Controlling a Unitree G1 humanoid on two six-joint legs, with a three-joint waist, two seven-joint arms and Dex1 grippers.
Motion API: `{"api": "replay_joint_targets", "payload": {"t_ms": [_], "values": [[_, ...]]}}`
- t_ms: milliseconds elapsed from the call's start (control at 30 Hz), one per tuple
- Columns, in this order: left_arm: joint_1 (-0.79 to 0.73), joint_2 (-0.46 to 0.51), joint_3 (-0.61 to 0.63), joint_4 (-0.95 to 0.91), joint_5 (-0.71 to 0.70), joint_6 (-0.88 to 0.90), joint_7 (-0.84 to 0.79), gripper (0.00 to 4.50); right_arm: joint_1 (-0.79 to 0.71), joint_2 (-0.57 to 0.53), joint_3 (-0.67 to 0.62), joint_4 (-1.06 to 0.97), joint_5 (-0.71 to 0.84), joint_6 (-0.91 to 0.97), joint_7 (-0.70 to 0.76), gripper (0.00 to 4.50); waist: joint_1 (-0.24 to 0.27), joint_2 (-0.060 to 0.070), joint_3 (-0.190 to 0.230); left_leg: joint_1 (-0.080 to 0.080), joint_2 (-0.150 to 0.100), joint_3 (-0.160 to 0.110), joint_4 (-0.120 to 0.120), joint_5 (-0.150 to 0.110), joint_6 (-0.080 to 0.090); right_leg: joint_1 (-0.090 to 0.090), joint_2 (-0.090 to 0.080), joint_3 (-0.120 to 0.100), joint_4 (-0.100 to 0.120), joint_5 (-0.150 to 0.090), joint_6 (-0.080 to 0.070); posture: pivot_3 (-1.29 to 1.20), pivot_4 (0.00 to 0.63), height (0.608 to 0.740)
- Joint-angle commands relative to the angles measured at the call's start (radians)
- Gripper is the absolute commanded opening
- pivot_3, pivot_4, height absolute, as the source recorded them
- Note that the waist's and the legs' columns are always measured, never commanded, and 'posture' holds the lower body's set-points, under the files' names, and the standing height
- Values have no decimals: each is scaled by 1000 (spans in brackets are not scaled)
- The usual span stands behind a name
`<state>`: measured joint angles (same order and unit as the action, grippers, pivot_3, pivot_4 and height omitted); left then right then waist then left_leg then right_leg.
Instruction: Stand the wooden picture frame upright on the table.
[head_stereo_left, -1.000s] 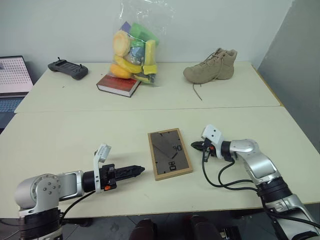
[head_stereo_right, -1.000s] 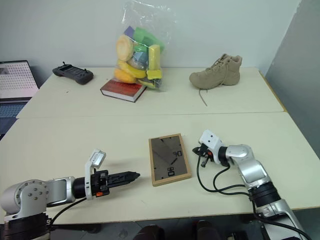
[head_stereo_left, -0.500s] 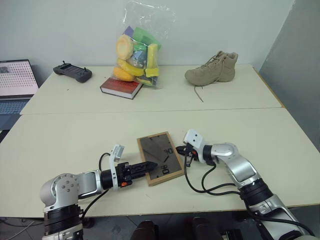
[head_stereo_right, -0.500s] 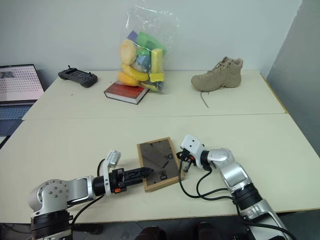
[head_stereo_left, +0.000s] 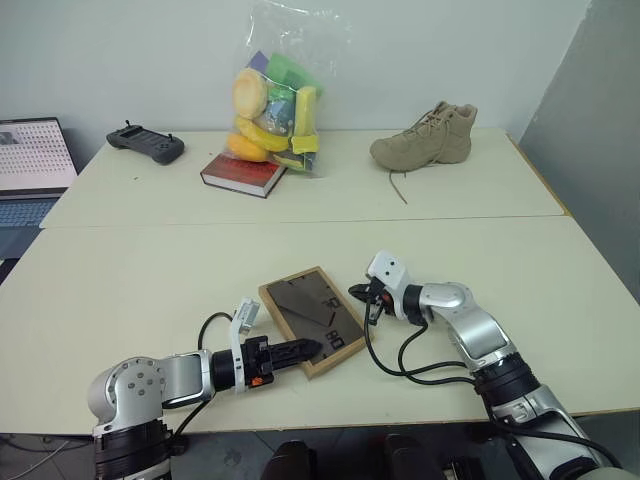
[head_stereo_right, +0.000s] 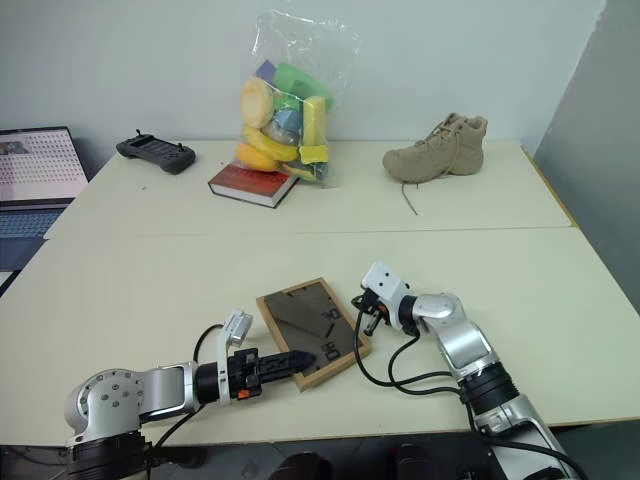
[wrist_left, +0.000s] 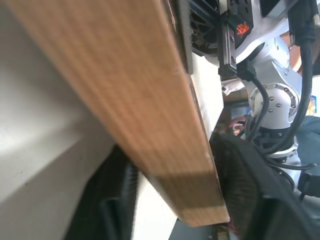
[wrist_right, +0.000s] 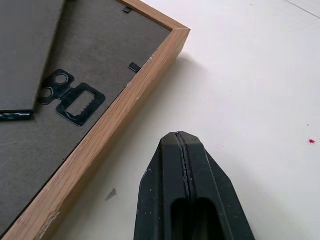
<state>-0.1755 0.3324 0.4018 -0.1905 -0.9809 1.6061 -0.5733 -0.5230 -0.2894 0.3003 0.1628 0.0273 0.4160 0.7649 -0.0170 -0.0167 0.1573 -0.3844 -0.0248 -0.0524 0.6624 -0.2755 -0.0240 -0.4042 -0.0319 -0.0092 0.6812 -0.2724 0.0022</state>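
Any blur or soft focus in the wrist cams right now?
Left wrist view: the frame's wooden edge sits so close that its grain smears, and the fingers either side are dark and soft. Right wrist view: sharp on the frame's back and the table; the right gripper is shut.

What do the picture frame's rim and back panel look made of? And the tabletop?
Wooden picture frame rim: light wood, matte, with visible grain in the left wrist view. Back panel: dark brown, flat board, probably fibreboard or card, with a black metal-looking hanger. Table: pale cream, smooth, likely laminate, can't confirm.
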Motion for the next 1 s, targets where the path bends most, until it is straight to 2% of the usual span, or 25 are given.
{"api": "replay_joint_targets", "payload": {"t_ms": [33, 67, 267, 433, 467, 533, 633, 867, 900, 1000], "values": [[-22, 11, 32, -32, -24, -11, 18, 1426, -39, 0, -50, -10, 24, -5, -12, 0, 0, 0, 0, 0, 0, 0, 0, 0, 0, 0, 0, 0, 0, 0, 0, 0, 150, 740], [-41, 9, 36, -23, -9, -26, 40, 1285, -52, -8, -68, -2, 29, -7, -15, 0, 0, 0, 0, 0, 0, 0, 0, 0, 0, 0, 0, 0, 0, 0, 0, 0, 150, 740], [-176, 63, 21, -1, 18, -140, 51, 1284, -183, -74, -206, 67, 93, -58, 2, 0, 2, -1, 1, -1, 0, 0, 0, 0, 0, 0, 0, 0, 0, 0, 0, 0, 150, 740], [-289, 194, -37, 26, 20, -216, -63, 1284, -298, -120, -259, 9, 281, 93, 200, 948, -9, -2, 3, -2, 1, 0, 0, 1, -2, -1, 1, 0, -1, 0, 0, 0, 150, 740], [-309, 222, -54, 37, 26, -232, -90, 1284, -319, -119, -260, -5, 314, 123, 227, 1351, -10, -2, 3, -2, 1, 0, 0, 1, -2, -1, 1, 0, -2, 0, 0, 0, 150, 740], [-344, 286, -110, 57, 58, -284, -155, 1284, -366, -107, -248, -17, 356, 156, 268, 1867, -13, -2, 3, -2, 1, 0, -1, 0, -1, -1, 1, 0, -2, 0, 0, 0, 150, 740], [-380, 344, -179, 89, 104, -357, -220, 1284, -411, -76, -217, -1, 356, 139, 286, 2725, -15, -2, 3, -2, 1, 0, -1, 0, 0, -2, 1, 0, -1, 0, 0, 0, 150, 740], [-438, 379, -264, 169, 182, -467, -297, 1284, -469, 24, -147, 29, 334, 73, 293, 4288, -14, -2, 4, -3, 1, -1, -1, 0, 0, -3, 1, 0, -1, 0, -1, 0, 150, 740], [-441, 380, -271, 174, 187, -474, -305, 1284, -477, 41, -143, 30, 335, 70, 287, 4453, -14, -2, 4, -4, 1, -1, -1, 0, 0, -3, 1, 0, -1, 0, -1, 0, 150, 740], [-447, 383, -284, 180, 194, -484, -325, 1284, -491, 69, -133, 43, 320, 46, 277, 4453, -15, -2, 4, -8, 1, -1, 0, 1, -1, -7, 1, 0, -1, 0, -1, 0, 150, 740]]}}
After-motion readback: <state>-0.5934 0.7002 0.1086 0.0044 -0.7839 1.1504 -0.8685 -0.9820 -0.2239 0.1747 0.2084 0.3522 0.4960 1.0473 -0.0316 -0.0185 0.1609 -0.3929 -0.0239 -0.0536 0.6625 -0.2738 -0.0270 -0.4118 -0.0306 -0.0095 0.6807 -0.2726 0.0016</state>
